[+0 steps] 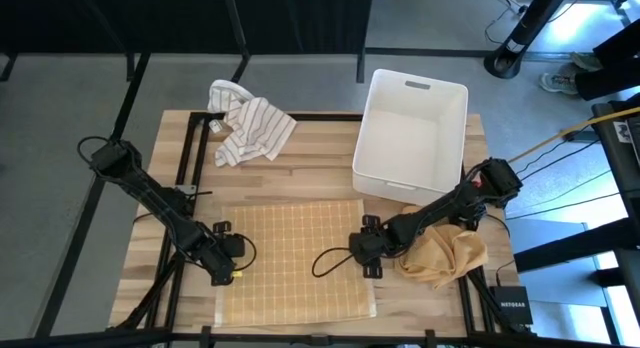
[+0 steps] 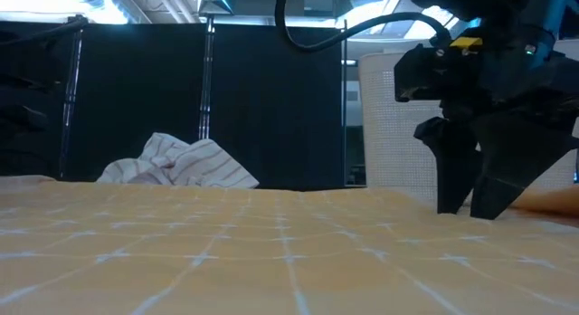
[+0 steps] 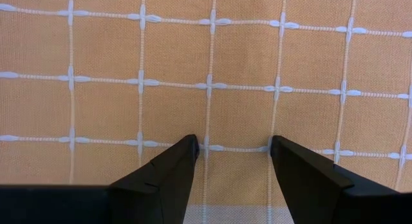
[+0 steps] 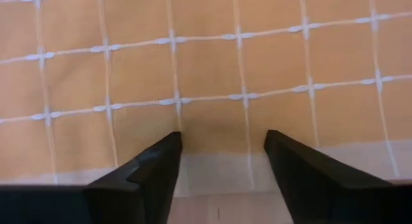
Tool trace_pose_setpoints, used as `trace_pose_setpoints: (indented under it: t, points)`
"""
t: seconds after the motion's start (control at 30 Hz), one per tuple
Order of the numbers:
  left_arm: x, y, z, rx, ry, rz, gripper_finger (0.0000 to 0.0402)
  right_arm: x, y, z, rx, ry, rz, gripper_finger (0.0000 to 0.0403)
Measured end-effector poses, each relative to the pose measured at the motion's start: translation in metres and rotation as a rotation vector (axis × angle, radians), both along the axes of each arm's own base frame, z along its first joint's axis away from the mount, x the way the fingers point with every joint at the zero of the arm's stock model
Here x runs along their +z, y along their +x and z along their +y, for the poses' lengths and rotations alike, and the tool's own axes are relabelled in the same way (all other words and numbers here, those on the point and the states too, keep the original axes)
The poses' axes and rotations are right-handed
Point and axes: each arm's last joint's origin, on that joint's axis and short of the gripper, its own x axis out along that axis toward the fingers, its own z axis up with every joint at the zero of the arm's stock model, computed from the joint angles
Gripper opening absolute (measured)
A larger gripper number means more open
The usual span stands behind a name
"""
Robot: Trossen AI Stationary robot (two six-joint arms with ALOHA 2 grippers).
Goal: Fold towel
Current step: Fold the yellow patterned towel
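An orange towel [image 1: 290,258] with a white grid lies spread flat on the wooden table, near its front edge. My left gripper [image 1: 228,252] points down over the towel's left edge and is open, its fingertips [image 3: 187,147] standing just inside the pale border. My right gripper [image 1: 366,250] points down over the towel's right edge. It is open too, with its fingertips [image 4: 172,141] just inside the pale hem [image 4: 219,166]. In the low view the right gripper [image 2: 470,211] reaches down to the towel's surface [image 2: 271,252]. My left gripper stands open with its tips at the towel's left edge [image 3: 232,214], coming from above. Whether the tips touch the cloth I cannot tell. My right gripper stands open, its tips [image 2: 452,206] down at the cloth by the right edge. Whether they touch it I cannot tell.
A white bin [image 1: 412,133] stands at the far right. A striped cloth [image 1: 248,128] lies crumpled at the far left. A crumpled tan cloth [image 1: 445,253] lies under the right arm beside the towel. A black cable [image 1: 330,260] loops onto the towel's right part.
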Motion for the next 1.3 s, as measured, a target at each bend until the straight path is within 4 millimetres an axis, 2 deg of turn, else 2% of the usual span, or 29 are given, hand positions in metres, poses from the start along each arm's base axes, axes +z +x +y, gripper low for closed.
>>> trace_pose_setpoints:
  t: [0.17,0.4,0.7,1.0,1.3]
  points:
    - [0.0,0.0,0.0,-0.001,0.0,0.0,0.0198,0.002,0.001,0.0,0.06,0.011,0.018,0.0269]
    - [0.0,0.0,0.0,-0.001,0.001,0.0,0.0198,0.016,0.008,0.003,0.09,-0.008,0.02,0.0252]
    - [0.0,0.0,0.0,0.0,0.001,0.0,0.0198,0.001,0.002,0.0,0.094,-0.015,0.006,0.0244]
    - [0.0,0.0,0.0,0.011,0.001,-0.004,0.0198,-0.003,-0.001,-0.001,0.101,-0.026,0.004,0.0243]
    - [0.0,0.0,0.0,0.057,-0.003,-0.013,0.0247,-0.003,-0.001,-0.001,0.091,-0.024,0.0,0.0243]
